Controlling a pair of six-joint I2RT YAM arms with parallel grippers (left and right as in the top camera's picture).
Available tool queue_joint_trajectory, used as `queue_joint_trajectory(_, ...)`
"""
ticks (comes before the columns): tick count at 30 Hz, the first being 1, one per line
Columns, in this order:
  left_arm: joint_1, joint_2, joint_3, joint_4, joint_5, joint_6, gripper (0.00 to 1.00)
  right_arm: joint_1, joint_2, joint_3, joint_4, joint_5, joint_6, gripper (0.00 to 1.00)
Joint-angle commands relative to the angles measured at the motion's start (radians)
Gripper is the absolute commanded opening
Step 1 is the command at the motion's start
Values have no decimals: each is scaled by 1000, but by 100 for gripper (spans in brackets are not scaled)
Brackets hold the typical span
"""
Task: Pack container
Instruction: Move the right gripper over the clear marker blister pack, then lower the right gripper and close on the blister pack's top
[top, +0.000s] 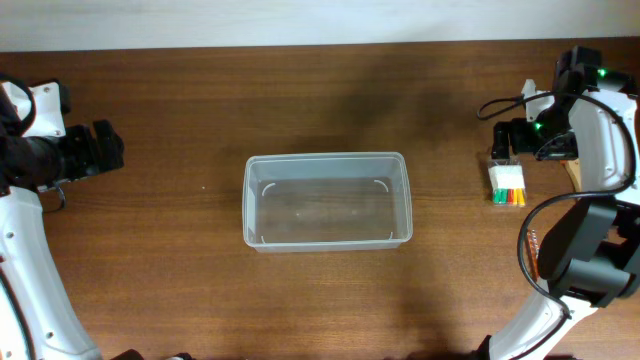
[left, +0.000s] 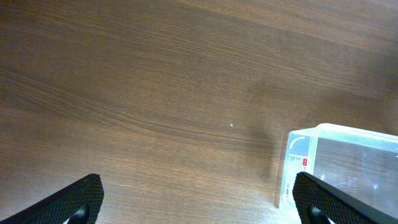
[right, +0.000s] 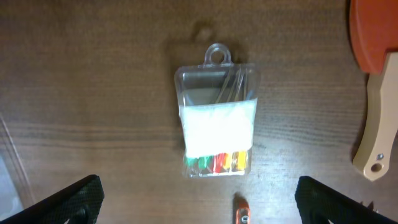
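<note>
The container (top: 326, 157) is a clear rectangular plastic bin, empty, in the middle of the wooden table. Its corner shows in the left wrist view (left: 346, 163). A small clear pack with a white label and coloured pieces (top: 507, 184) lies at the right. It is centred in the right wrist view (right: 217, 118). My right gripper (top: 508, 138) is open and empty beside the pack, with the pack ahead of its fingers (right: 199, 205). My left gripper (top: 108, 148) is open and empty at the far left, well away from the container, and its fingers show in its wrist view (left: 199, 205).
An orange and tan tool (right: 372, 93) lies right of the pack, with its tan part in the overhead view (top: 572, 176). A small orange tip (right: 241, 211) shows below the pack. A thin orange item (top: 533, 250) lies by the right arm.
</note>
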Motion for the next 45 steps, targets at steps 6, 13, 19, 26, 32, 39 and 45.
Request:
queue_joint_trajectory(6,3,3,21,5,11,-9,99,5,90,16,5,10,-5,99)
queue_joint_trajectory(13,3,3,21,5,11,-9,99,3,124,16,12,10,-5,99)
queue_joint_trajectory(19,3,3,21,5,11,-9,99,2,127,16,7,25,-77,99)
queue_joint_trajectory(26,3,3,21,4,11,-9,99,2,150,14,5,29,-68,99)
queue_joint_trajectory(32,3,3,21,5,11,-9,99,2,183,13,-2,35,-58,99)
queue_joint_trajectory(39,3,3,21,5,11,-9,99,-2,187,13,3,39,-48,99)
queue_joint_trajectory(45,3,3,21,4,11,-9,99,-27,188,5,11,39,-48,99)
